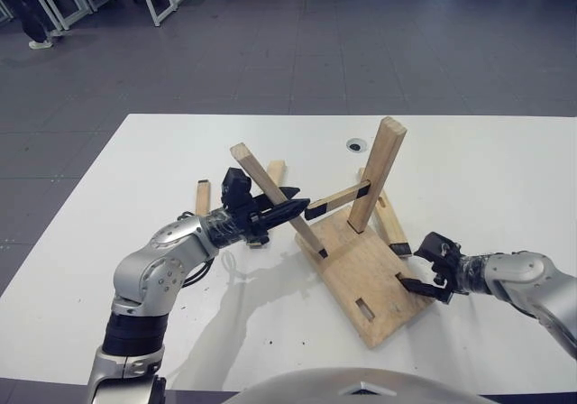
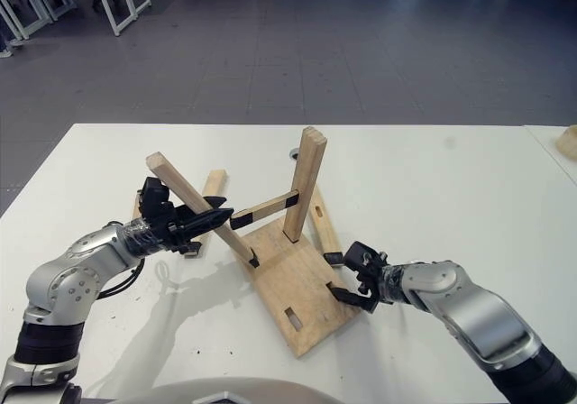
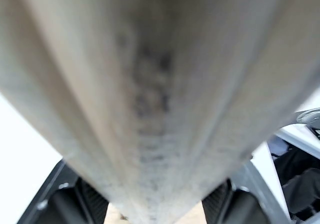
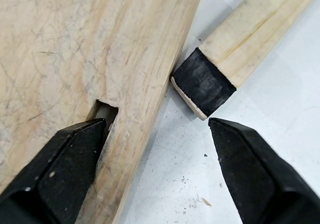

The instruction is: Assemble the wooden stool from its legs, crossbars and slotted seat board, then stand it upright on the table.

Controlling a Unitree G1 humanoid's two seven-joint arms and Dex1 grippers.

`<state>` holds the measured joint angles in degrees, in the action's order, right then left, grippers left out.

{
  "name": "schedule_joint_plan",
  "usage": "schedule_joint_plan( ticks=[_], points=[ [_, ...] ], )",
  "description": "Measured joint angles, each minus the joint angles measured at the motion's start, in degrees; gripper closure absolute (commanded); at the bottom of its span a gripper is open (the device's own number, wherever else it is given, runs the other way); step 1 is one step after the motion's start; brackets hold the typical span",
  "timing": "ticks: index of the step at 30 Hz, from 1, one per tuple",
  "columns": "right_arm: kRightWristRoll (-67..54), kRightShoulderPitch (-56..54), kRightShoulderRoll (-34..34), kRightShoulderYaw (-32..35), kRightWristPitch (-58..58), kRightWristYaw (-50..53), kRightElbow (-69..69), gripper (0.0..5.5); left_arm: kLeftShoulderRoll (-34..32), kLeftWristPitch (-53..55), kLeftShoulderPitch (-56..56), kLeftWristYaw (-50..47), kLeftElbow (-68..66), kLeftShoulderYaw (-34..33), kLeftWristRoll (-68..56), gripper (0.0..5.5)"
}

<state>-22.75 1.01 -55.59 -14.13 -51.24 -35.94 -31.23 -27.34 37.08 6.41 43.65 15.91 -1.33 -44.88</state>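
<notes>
Left pincer [image 1: 293, 207] pinching tilted leg [image 1: 255, 171], frame centre; right pincer [image 1: 411, 267] spread astride seat board [image 1: 356, 270] edge, lower right.

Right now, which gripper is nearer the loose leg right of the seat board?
Right. The right gripper is open just short of the loose leg; the left gripper holds the slanted leg, farther left.

Left arm enters from 8 o'clock, elbow bent, left gripper [image 1: 299, 206] pointing toward 3 o'clock, fingers clamped on tilted leg [image 1: 257, 174]. Right arm at 4 o'clock, right gripper [image 1: 416, 266] pointing toward 9, fingers spread.
</notes>
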Motion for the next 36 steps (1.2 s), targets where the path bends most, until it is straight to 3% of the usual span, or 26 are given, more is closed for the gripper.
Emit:
schedule_joint_plan(
  ticks=[4,13,24,26,31,36],
  points=[
    [0.4,-0.2,0.7,0.0,-0.3,-0.3,0.3,1.72,0.1,-4.9,0.0,1.2,-1.8,3.2,5.3,3.45],
    [1.9,-0.2,1.5,0.1,-0.3,-0.6,0.0,1.72,0.3,-5.9,-1.1,0.7,-0.1,3.6,6.7,3.45],
    [2.4,-0.2,3.8,0.1,0.4,0.0,-0.8,1.72,2.2,0.9,0.7,-1.4,-8.2,-7.6,-3.6,3.45],
    [2.4,0.1,3.9,0.1,0.4,0.2,-0.9,1.72,1.8,1.9,3.8,-2.9,-5.8,-13.4,-9.1,3.45],
    [2.4,0.6,4.4,0.3,0.4,0.8,-1.4,1.72,1.5,6.6,5.3,-6.8,-0.8,-17.4,-18.1,3.45],
    [2.5,2.0,5.3,0.8,0.4,1.8,-1.8,1.72,-4.9,7.8,1.1,-4.9,6.1,-19.4,-18.8,3.45]
  ],
)
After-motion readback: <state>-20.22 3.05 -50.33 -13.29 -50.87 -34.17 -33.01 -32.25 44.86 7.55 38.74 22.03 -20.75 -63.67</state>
